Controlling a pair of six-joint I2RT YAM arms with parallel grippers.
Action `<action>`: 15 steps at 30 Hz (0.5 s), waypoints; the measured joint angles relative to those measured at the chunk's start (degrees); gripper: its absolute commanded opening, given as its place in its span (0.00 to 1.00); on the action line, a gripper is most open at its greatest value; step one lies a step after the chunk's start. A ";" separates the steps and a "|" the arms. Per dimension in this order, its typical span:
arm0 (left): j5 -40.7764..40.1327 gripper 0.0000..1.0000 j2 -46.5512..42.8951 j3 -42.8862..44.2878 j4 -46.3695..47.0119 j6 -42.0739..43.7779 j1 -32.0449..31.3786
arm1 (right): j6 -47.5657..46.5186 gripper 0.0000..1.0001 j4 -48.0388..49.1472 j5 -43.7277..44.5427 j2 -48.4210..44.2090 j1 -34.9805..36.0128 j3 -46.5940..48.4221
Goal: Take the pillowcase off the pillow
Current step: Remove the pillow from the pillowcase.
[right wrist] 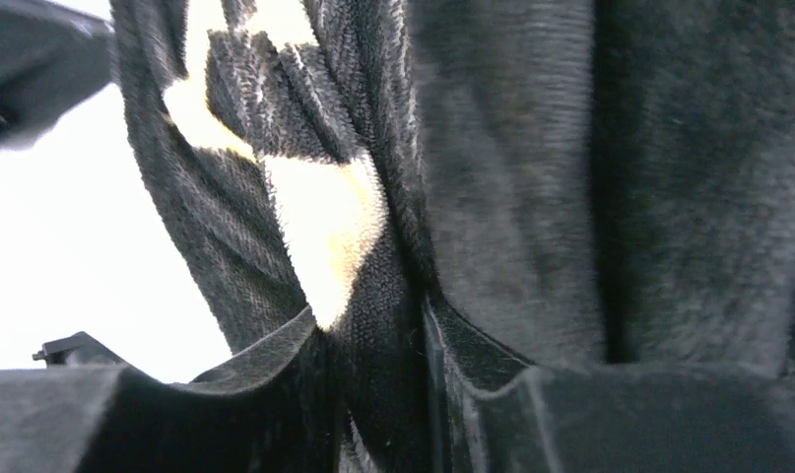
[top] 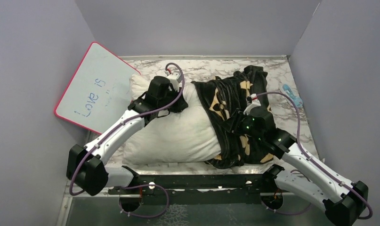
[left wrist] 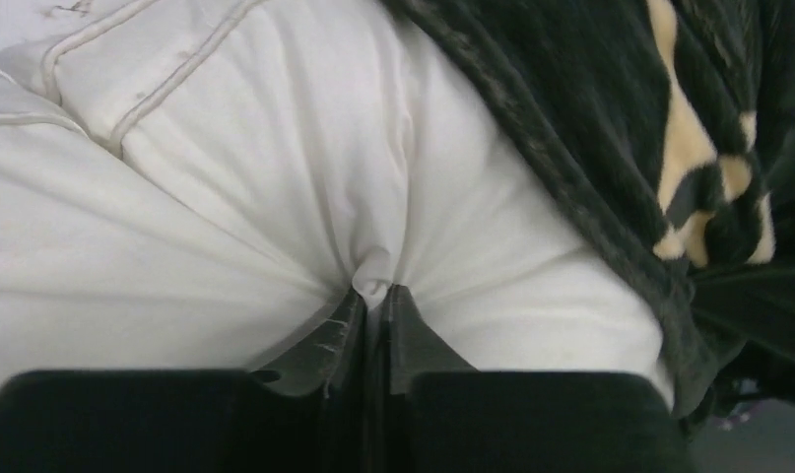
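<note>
Whiteboard (top: 96, 89) is propped at the left wall. Pillow (top: 178, 132) lies across the marble table (top: 204, 66), its left part bare. Left gripper (left wrist: 376, 294): jaws pressed together, pinching a tuck of pillow fabric. Pillowcase (top: 232, 108) is bunched over the pillow's right end. Right gripper (right wrist: 373, 325): jaws clamped on a pillowcase fold.

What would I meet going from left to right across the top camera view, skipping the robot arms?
The whiteboard, then the bare pillow, then the bunched pillowcase, then a small blue object.
</note>
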 measured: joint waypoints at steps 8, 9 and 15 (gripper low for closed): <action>-4.94 0.00 -16.00 -17.97 11.52 -5.60 -7.72 | -8.90 0.64 -15.50 8.52 2.45 0.81 19.71; -6.27 0.00 -18.69 -19.89 12.11 -6.97 -8.83 | -10.29 0.65 -16.11 10.60 3.45 0.81 22.67; -8.26 0.00 -27.96 -25.99 13.00 -10.75 -11.47 | -19.65 0.79 -17.92 24.48 15.06 0.68 40.48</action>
